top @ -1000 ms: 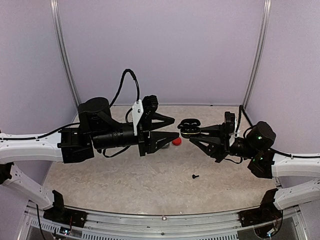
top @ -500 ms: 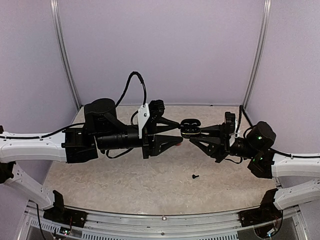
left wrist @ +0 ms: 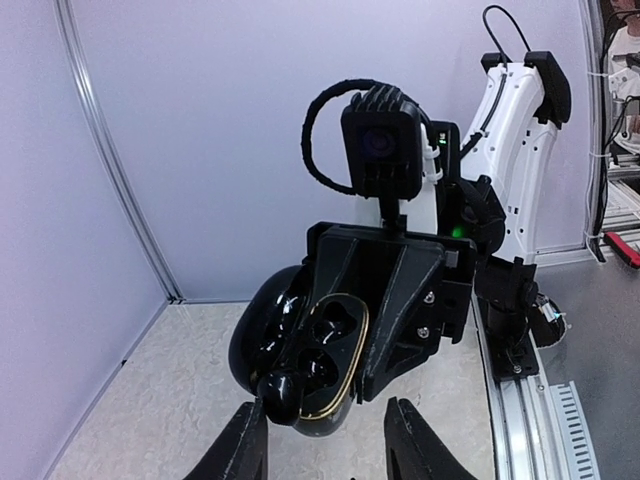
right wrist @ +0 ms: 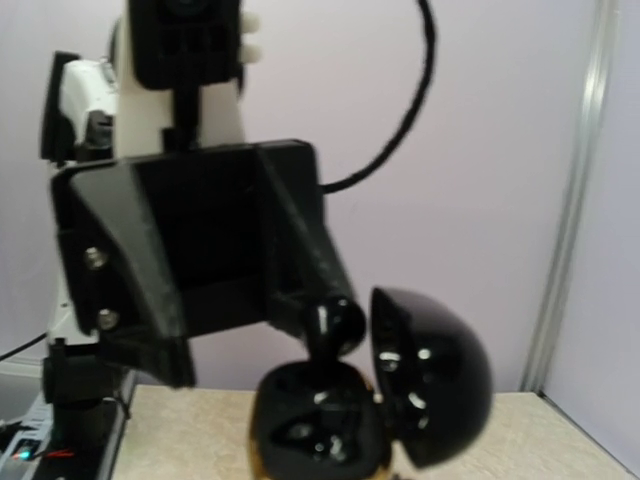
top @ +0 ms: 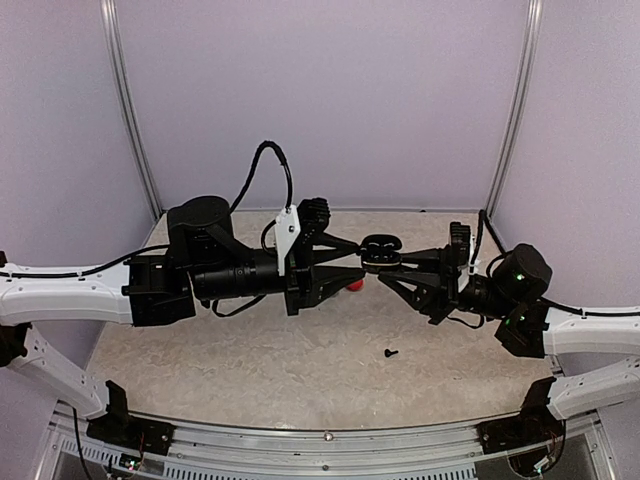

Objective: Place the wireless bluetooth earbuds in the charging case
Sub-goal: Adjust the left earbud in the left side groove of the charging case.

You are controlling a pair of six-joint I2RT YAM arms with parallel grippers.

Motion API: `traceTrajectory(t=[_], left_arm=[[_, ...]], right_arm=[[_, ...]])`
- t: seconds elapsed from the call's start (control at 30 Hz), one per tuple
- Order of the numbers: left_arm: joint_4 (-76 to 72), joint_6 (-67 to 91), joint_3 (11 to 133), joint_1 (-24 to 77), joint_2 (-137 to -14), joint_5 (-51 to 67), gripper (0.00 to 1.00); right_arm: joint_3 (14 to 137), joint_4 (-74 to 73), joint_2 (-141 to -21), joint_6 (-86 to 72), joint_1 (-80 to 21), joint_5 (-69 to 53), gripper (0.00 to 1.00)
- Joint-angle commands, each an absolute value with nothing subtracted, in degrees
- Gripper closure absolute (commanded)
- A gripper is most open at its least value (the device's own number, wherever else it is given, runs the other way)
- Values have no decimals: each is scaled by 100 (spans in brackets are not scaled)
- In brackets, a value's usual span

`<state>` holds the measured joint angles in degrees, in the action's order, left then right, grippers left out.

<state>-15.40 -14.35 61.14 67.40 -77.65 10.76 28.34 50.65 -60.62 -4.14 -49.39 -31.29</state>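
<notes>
The black charging case (top: 379,252) hangs in mid-air with its lid open, and my right gripper (top: 392,264) is shut on it. The left wrist view shows its gold-rimmed sockets (left wrist: 335,350). A black earbud (left wrist: 281,393) stands with its stem in the lower socket and its round head sticking out. That head (right wrist: 335,322) is also plain in the right wrist view, above the case (right wrist: 320,430). My left gripper (left wrist: 330,445) faces the case with its jaws apart. Its left finger (left wrist: 240,445) touches the earbud's head and the other finger is clear of it. Another black earbud (top: 391,352) lies on the table.
A red rounded object (top: 353,285) lies on the table under the two grippers, half hidden by the left one. Lilac walls close in the beige table (top: 250,350) at the back and on both sides. The arms meet above the table's middle.
The left arm has moved right, up to the case, and has barely shifted in the last half second. Its jaws have narrowed a little. The right arm holds still.
</notes>
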Motion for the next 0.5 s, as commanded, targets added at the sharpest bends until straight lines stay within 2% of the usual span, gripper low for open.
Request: traceTrajectory(t=[0.0,0.13,0.47], left_arm=[[-1468,-1503,6214,6918,-7805,1304,60],[-1500,-1527,6190,6926,-7805,1299,60],[-1443,-1697,6032,6878,-7634,1254,60]], right_arm=[[2900,4992,-5963,-477,-4955,-2410,100],[2853,4975,-5920,-463,-4956,-2216,100],[2889,5068,-6058,-512,-4957,-2795,100]])
